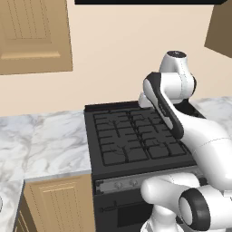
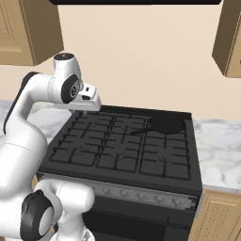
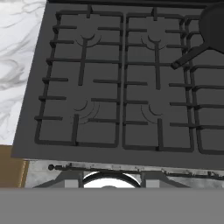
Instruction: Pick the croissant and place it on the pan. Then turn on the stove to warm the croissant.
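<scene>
arm: raised, bent over stove (image 2: 122, 146) | end effector (image 2: 89, 104): above left grates, finger spread indiscernible | pan (image 2: 165, 124): back-right burner

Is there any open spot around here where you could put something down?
Yes. The white marble counter left of the wide black gas stove lies bare, as does the marble counter strip on its right. Most grates are free too. The back right burner is taken by the small round black pan, its handle pointing inward.
</scene>
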{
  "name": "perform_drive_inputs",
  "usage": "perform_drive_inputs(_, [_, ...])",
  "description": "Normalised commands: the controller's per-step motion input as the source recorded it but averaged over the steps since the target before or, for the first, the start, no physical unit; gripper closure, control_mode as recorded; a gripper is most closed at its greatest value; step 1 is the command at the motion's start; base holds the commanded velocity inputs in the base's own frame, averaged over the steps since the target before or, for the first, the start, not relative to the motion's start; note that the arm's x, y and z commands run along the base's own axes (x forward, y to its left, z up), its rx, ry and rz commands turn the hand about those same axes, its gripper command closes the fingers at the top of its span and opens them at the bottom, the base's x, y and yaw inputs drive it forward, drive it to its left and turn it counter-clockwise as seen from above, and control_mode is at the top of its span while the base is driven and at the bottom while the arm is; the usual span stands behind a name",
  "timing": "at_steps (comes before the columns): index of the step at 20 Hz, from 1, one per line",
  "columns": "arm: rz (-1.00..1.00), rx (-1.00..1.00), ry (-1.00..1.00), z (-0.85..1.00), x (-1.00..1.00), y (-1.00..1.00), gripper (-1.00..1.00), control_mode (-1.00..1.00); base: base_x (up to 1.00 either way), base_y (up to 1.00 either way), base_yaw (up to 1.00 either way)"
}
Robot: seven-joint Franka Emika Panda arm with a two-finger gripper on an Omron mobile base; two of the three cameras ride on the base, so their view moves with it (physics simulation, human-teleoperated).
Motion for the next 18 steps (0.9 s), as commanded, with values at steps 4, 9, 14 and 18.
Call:
perform_drive_inputs(4, [0.0, 0.0, 0.04, -0.01, 0.0, 0.0, -1.0, -1.0, 0.0, 0.0, 0.0])
perform_drive_inputs(9, [0.0, 0.0, 0.02, -0.12, -0.06, 0.16, -1.0, -1.0, 0.0, 0.0, 0.0])
perform_drive_inputs(14, [0.01, 0.0, 0.01, -0.1, -0.18, 0.26, -1.0, -1.0, 0.0, 0.0, 0.0])
perform_drive_inputs(18, [0.01, 0.0, 0.05, -0.04, -0.18, 0.32, -1.0, -1.0, 0.0, 0.0, 0.0])
